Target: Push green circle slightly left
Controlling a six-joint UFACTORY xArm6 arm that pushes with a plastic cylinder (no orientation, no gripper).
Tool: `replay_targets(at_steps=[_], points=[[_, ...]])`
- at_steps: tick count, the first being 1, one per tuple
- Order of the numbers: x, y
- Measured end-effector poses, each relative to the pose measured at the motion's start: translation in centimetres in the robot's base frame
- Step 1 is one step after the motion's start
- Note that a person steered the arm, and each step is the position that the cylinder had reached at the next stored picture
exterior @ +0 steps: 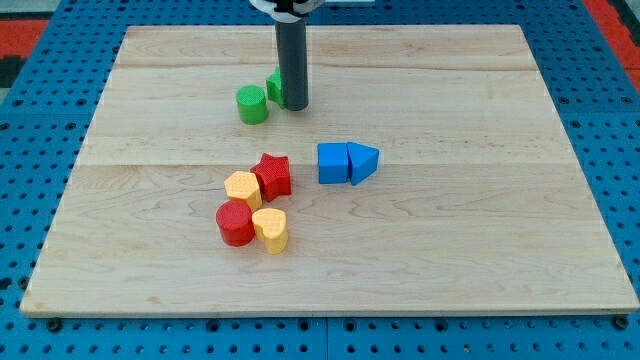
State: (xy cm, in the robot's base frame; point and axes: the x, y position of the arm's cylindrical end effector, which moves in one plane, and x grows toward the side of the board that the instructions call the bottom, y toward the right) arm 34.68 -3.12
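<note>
The green circle [252, 104] stands on the wooden board in the upper middle of the view. My tip [294, 105] is down on the board just to the right of it, a small gap apart. A second green block [274, 84] sits behind the rod, mostly hidden, so its shape is unclear; it lies up and right of the green circle.
A blue cube [332, 163] and a blue triangle [364, 162] touch each other right of centre. Below the green circle is a cluster: a red star [273, 175], a yellow block [242, 188], a red circle [235, 223] and a yellow heart [270, 229].
</note>
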Motion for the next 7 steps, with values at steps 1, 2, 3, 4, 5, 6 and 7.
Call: replay_targets(at_steps=[1, 2, 3, 4, 5, 6, 7], points=[[-1.6, 0.0], [-4.6, -4.8], [-5.2, -4.7], [-5.3, 0.2], [-2.4, 0.4], [-0.9, -0.1], [-0.5, -1.3]])
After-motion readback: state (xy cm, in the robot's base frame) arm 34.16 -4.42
